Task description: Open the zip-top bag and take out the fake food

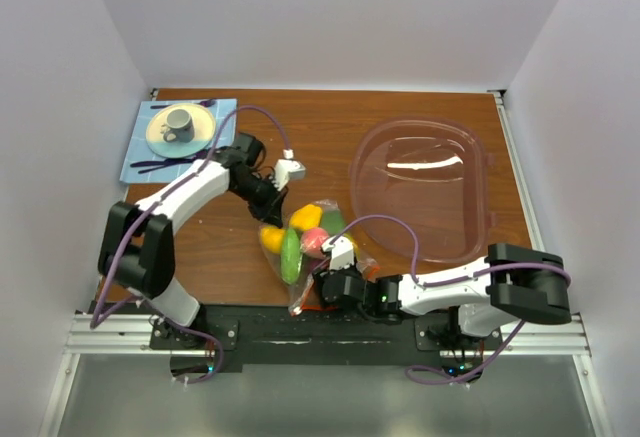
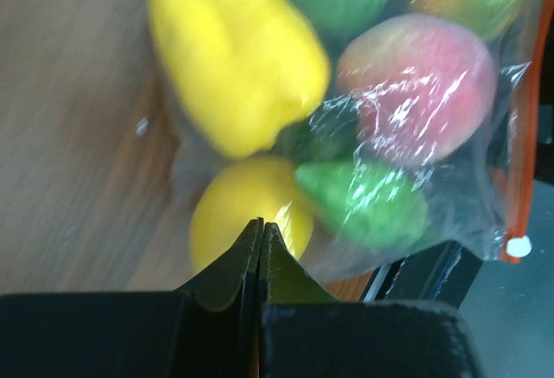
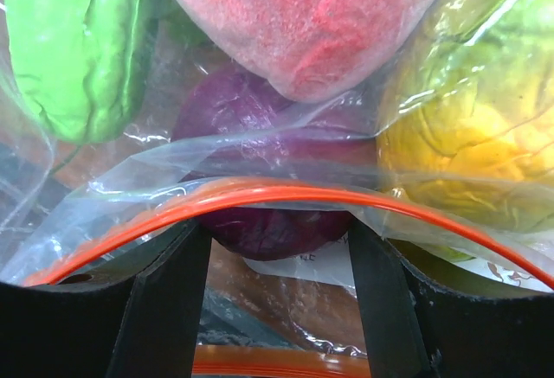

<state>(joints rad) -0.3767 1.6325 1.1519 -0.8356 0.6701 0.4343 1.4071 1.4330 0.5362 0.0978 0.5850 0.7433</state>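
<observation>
The zip-top bag lies near the table's front middle, full of fake food. My left gripper is at the bag's far end. In the left wrist view its jaws are pressed together at the clear film, with a yellow piece, a pink one and a green one beyond, and the white slider on the orange strip. My right gripper is closed on a piece at the zip end. In the right wrist view the orange zip strip arches over its spread fingers, with a purple piece between them.
A large pink-tinted clear tub lies at the right of the table. A blue mat with a plate and grey cup sits at the back left. The black rail runs just in front of the bag.
</observation>
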